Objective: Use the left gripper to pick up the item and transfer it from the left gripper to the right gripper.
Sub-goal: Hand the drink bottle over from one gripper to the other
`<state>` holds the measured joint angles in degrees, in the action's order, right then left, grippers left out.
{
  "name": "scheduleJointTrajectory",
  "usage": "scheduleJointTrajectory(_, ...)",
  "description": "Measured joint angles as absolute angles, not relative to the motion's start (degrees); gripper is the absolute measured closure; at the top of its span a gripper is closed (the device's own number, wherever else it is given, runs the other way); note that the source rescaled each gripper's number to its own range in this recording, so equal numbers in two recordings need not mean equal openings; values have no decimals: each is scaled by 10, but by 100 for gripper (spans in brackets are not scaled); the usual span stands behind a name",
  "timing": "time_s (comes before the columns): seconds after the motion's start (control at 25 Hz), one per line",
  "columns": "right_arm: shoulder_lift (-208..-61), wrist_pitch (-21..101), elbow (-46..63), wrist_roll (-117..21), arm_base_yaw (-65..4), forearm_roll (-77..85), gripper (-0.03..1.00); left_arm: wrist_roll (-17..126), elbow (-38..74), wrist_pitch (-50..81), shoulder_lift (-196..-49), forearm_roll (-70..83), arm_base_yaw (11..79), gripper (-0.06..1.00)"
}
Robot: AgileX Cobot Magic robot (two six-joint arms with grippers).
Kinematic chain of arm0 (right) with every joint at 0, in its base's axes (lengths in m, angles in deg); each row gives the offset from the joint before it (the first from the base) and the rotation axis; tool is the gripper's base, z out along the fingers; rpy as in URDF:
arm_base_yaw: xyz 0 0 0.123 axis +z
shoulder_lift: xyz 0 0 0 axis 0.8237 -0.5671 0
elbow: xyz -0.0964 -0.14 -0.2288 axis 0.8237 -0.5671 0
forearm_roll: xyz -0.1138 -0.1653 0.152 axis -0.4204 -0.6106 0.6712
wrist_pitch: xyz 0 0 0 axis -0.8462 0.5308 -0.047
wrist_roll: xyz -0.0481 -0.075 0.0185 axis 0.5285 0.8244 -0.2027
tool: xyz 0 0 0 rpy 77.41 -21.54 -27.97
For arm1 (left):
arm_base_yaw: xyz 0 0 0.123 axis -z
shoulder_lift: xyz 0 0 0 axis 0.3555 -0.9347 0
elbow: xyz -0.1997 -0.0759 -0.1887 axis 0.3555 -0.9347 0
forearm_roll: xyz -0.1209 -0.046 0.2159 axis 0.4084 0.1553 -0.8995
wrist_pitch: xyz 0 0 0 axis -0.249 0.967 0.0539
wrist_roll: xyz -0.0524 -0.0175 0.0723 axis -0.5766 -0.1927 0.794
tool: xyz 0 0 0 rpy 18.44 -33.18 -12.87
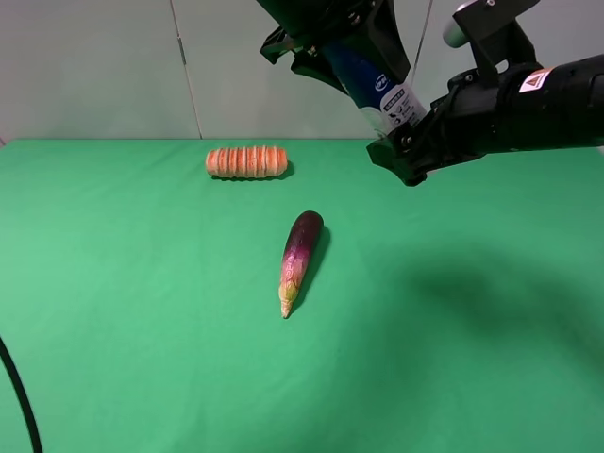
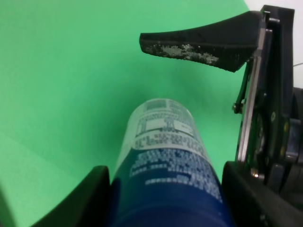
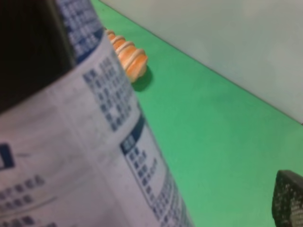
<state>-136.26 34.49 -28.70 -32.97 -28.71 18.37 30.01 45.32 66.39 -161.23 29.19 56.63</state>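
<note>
The bottle [image 1: 382, 90], dark blue on top and white with small print below, hangs tilted high over the back of the green table. My left gripper [image 1: 344, 47] is shut on its blue upper part; in the left wrist view its black fingers [image 2: 90, 198] press both sides of the bottle [image 2: 165, 156]. My right gripper [image 1: 401, 143], on the arm with the white-red sticker, is open around the white lower end. One of its fingers [image 2: 189, 45] stands apart from the bottle. In the right wrist view the bottle [image 3: 94, 156] fills the left part of the frame, with a fingertip [image 3: 289, 198] clear of it.
A purple eggplant [image 1: 300, 255] lies mid-table below the grippers. A ridged orange roll [image 1: 247, 161] lies at the back left and also shows in the right wrist view [image 3: 130, 56]. A black cable [image 1: 19, 396] crosses the front left corner of the green table [image 1: 142, 311].
</note>
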Motion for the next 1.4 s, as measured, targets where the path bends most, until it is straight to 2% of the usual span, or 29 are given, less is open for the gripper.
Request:
scheduleJointTrajectory(0.52, -1364, 342, -287, -329, -287, 201, -2, 300, 453, 661, -1612, 292, 566, 93)
scheduleJointTrajectory(0.56, -1364, 342, -287, -329, -287, 201, 5, 300, 453, 660, -1612, 293, 566, 93)
scheduleJointTrajectory(0.6, -1364, 342, -287, -329, -287, 202, 18, 300, 453, 656, -1612, 294, 566, 93)
scheduleJointTrajectory(0.64, -1364, 342, -287, -329, -285, 203, 32, 300, 453, 652, -1612, 296, 566, 93)
scheduleJointTrajectory(0.68, -1364, 342, -287, -329, -285, 203, 55, 300, 453, 647, -1612, 299, 566, 93)
scheduleJointTrajectory(0.72, -1364, 342, -287, -322, -285, 199, 65, 300, 453, 643, -1612, 299, 566, 93)
scheduleJointTrajectory(1.4, -1364, 342, -287, -315, -285, 196, 65, 302, 454, 642, -1612, 299, 566, 93)
